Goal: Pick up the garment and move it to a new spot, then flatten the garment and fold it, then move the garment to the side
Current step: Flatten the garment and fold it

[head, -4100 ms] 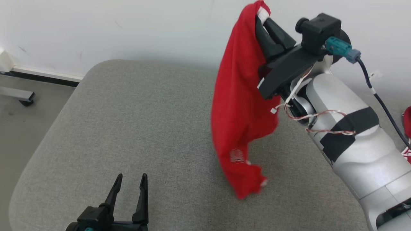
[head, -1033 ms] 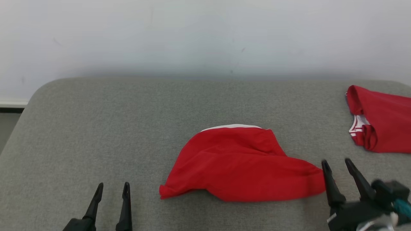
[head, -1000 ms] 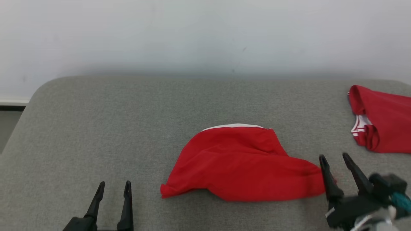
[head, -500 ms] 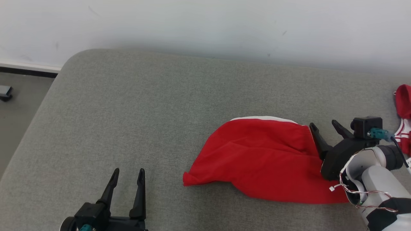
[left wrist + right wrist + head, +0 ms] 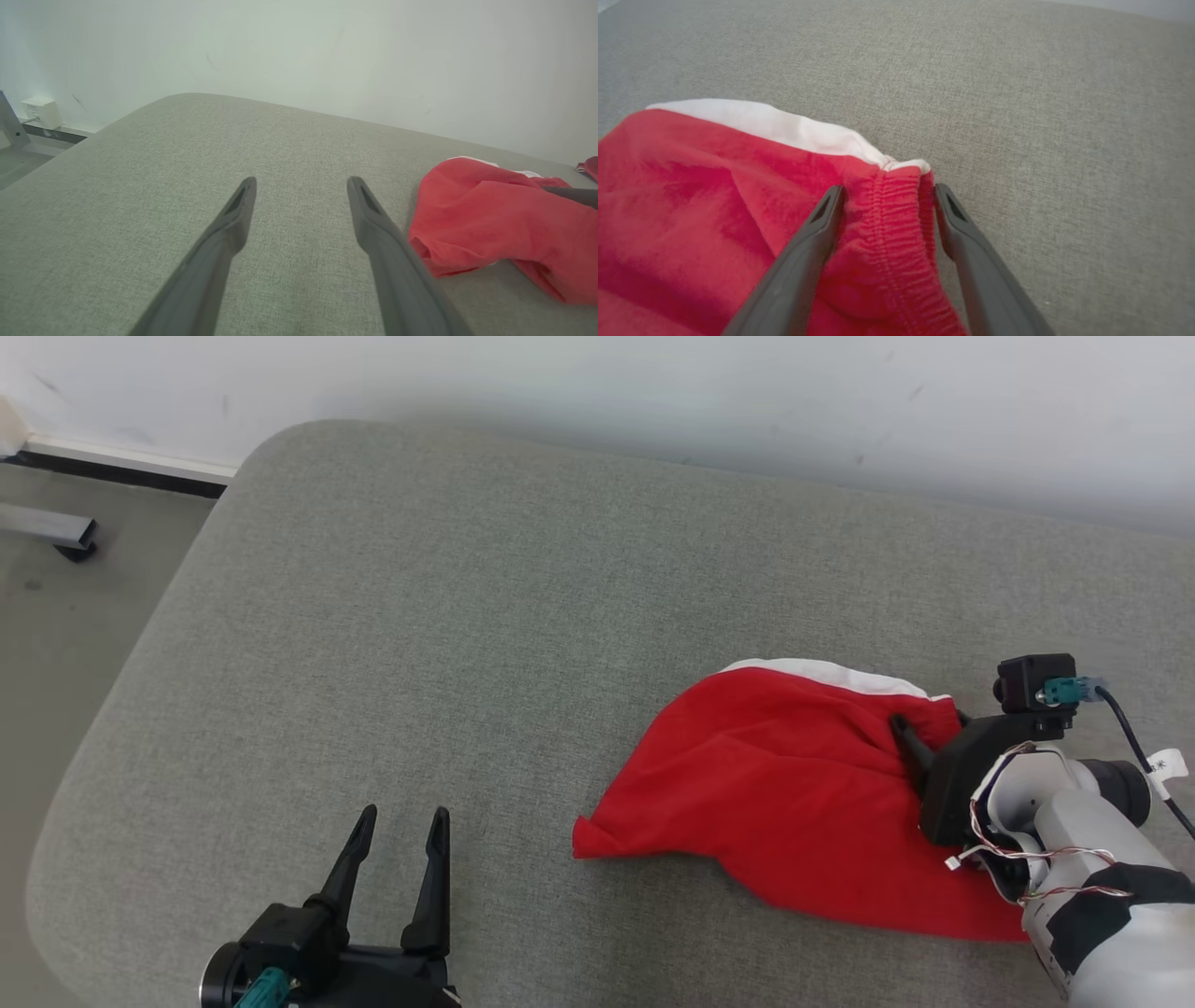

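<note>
Worktop (image 5: 420, 616): padded slab with rounded corners, covered in grey woven cloth with a fine, even grain.
Garment (image 5: 794, 793): red shorts in soft matte knit. They lie crumpled in a rough wedge toward the robot's right, well away from the worktop's left edge.
Waistband (image 5: 896, 224): gathered elastic with ribbed puckers and a stitched seam, standing up as a fold.
White trim (image 5: 784, 126): smooth pale band along the garment's far edge, ending at the waistband.
Right claw (image 5: 888, 189): two long, dark, tapered fingers, spread. One sits on each side of the waistband fold with the cloth between them, not clamped on it.
Right forearm (image 5: 1092, 859): glossy silver shell wrapped in a black band, with thin twisted wires at the wrist.
Left claw (image 5: 404, 812): spread and empty, over bare cloth by the near left corner, well apart from the garment.
Wall (image 5: 653, 383): flat off-white with faint scuffs, running behind the far edge.
</note>
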Tool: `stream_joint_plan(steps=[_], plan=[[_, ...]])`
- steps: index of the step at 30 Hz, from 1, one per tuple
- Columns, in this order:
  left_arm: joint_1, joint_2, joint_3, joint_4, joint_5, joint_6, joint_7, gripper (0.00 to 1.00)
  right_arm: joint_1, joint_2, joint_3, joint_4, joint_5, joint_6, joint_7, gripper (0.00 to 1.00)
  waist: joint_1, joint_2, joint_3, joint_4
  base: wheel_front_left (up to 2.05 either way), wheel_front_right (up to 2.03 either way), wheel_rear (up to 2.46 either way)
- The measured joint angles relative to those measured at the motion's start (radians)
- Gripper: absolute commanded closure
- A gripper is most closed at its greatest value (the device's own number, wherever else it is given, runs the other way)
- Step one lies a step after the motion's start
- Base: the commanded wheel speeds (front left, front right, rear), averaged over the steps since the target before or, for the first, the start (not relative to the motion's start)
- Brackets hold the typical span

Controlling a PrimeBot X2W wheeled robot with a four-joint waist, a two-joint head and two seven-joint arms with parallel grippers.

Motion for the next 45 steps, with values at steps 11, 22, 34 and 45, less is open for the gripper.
stream_joint_plan(steps=[11,22,34,45], plan=[[-0.014,0.000,-0.003,-0.003,-0.016,0.009,0.000,0.00,-0.124,-0.013,0.051,0.043,0.011,0.000,-0.145,1.00,-0.0002,0.0000,0.011,0.002,0.00,0.00,0.00],[-0.012,0.000,0.019,0.008,-0.007,0.011,0.000,0.00,-0.367,0.014,0.110,0.047,-0.005,0.000,-0.316,1.00,-0.0002,0.0000,-0.018,-0.012,0.00,0.00,0.00],[0.015,0.000,0.047,0.006,0.004,0.004,0.000,0.00,-0.370,0.051,0.290,-0.113,-0.006,0.000,-0.415,1.00,-0.0002,-0.0001,-0.080,-0.058,0.00,0.00,0.00],[0.084,0.000,0.058,-0.004,0.002,0.013,0.000,0.00,-0.007,-0.081,0.386,-0.404,-0.005,0.000,-0.417,1.00,-0.0003,-0.0001,-0.123,-0.116,0.00,0.00,0.00]])
